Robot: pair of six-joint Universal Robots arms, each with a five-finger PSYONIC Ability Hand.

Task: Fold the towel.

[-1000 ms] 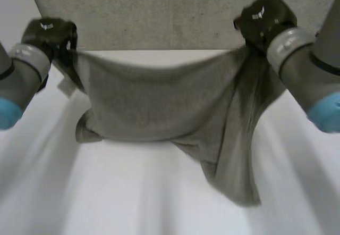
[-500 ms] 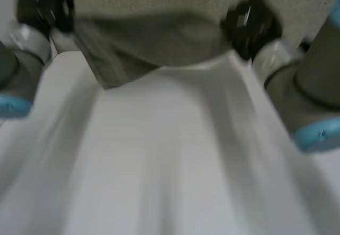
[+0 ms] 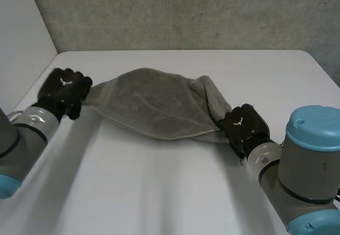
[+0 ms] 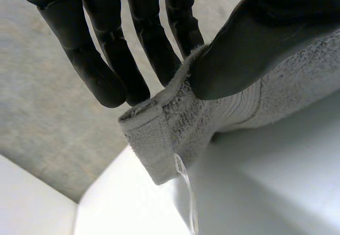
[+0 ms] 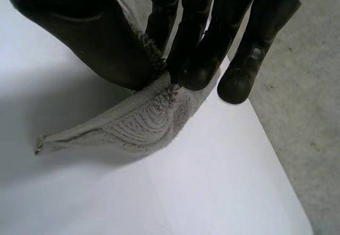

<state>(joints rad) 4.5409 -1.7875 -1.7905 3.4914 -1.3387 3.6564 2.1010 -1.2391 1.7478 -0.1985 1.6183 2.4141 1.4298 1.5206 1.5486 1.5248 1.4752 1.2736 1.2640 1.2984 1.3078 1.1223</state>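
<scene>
A grey towel [image 3: 151, 105] lies stretched across the white table [image 3: 159, 192] between my two hands, bunched and partly doubled over. My left hand [image 3: 64, 89] holds its left end; in the left wrist view the thumb [image 4: 249, 49] pinches the towel's hemmed corner [image 4: 159, 134] against the fingers [image 4: 111, 59]. My right hand [image 3: 241, 126] holds the right end low over the table. In the right wrist view the thumb [image 5: 85, 33] and fingers [image 5: 196, 38] pinch the towel's edge [image 5: 143, 123], and a short tail of cloth trails onto the table.
A grey wall [image 3: 186, 11] stands behind the table's far edge. A white panel [image 3: 21, 38] rises at the left. Bare tabletop lies in front of the towel, between my two arms.
Both hands have swung the hanging towel up and away, then brought it down onto the table. The hands now sit lower and nearer, with the cloth spread between them.
</scene>
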